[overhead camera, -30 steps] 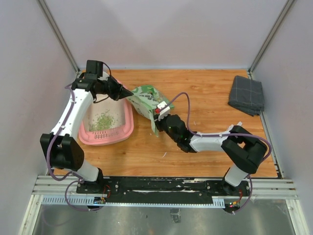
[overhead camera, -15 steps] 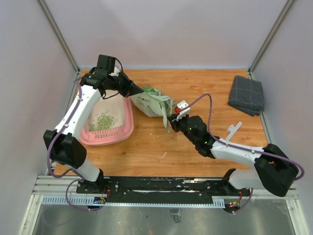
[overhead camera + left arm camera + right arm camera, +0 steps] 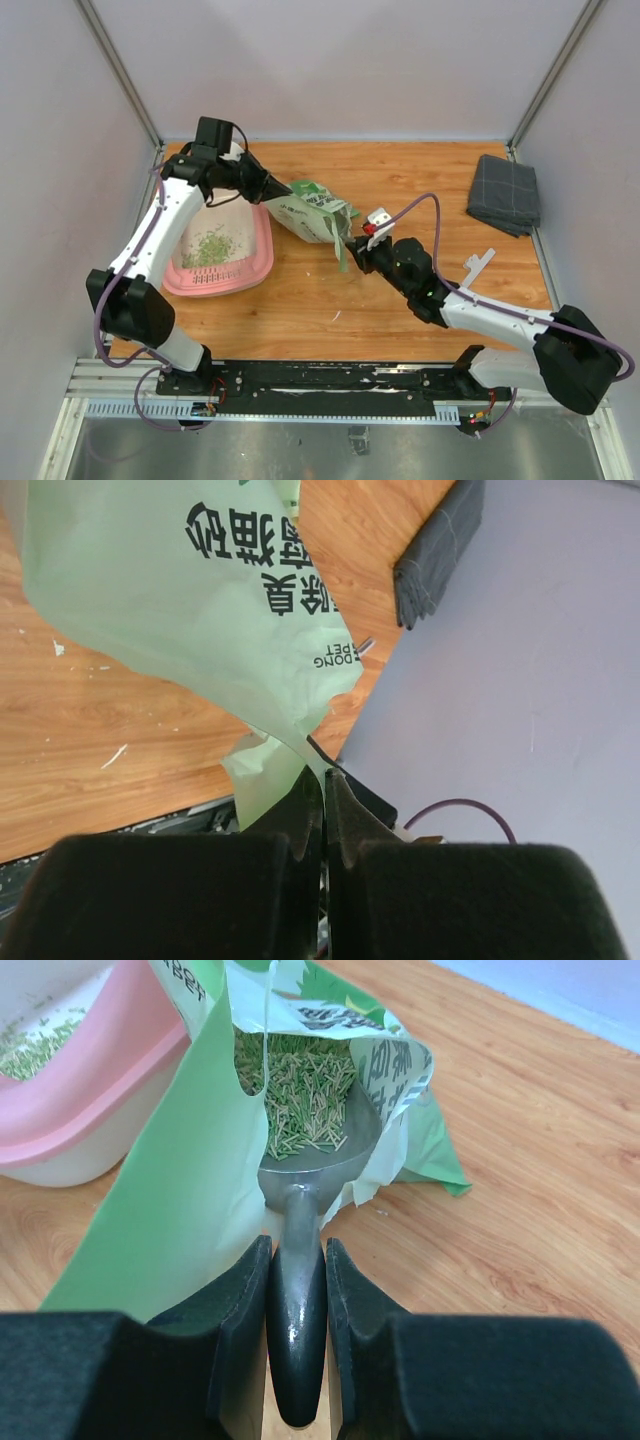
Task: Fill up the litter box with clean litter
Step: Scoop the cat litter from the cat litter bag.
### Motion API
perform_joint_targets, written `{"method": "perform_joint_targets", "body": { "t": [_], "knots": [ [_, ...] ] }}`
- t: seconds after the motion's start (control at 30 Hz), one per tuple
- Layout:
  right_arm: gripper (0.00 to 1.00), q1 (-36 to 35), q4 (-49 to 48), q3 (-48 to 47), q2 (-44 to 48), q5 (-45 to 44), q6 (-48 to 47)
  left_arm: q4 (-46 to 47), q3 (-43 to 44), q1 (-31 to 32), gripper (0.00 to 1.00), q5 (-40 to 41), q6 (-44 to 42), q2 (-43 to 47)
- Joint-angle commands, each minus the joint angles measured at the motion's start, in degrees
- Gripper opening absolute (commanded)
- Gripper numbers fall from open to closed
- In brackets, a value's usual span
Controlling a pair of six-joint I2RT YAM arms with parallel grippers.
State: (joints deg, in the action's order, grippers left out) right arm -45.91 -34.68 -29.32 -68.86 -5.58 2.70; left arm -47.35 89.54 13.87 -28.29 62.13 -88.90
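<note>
While your left gripper (image 3: 322, 782) pinches the bag (image 3: 170, 630), your right gripper (image 3: 297, 1260) holds the scoop (image 3: 305, 1185) in the clean litter (image 3: 300, 1100). Next, lift it level to the litter box (image 3: 215, 287).

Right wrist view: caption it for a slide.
Right gripper holds the metal scoop, loaded with clean litter, inside the open bag.

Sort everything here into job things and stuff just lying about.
Job: litter box, litter, bag, scoop, left gripper pinching the bag, right gripper holding the scoop.
Lying about: folded grey cloth, small white piece.
</note>
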Motion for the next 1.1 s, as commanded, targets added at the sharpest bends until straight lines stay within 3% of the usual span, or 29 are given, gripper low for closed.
{"method": "perform_joint_targets", "body": {
  "t": [0.0, 0.3, 0.57, 1.07],
  "knots": [
    [0.01, 0.69, -3.19, 1.25, 4.8, 2.35, -1.45, 1.66, 2.36, -1.76, 0.0, -1.66, -1.92, 2.55],
    [0.01, 0.65, -2.36, 2.66, 9.81, 3.67, -8.6, 0.16, 2.34, -1.92, 0.1, -0.29, -1.62, 3.29],
    [0.01, 0.69, -1.25, 5.93, 16.02, 2.82, -7.94, -1.39, 5.59, -1.92, 0.36, 0.17, -1.05, 2.36],
    [0.01, 0.71, 3.46, 10.13, 25.73, 0.4, -7.71, -2.03, 6.63, -1.96, 0.39, 0.87, -0.54, 2.2]
  ]
}}
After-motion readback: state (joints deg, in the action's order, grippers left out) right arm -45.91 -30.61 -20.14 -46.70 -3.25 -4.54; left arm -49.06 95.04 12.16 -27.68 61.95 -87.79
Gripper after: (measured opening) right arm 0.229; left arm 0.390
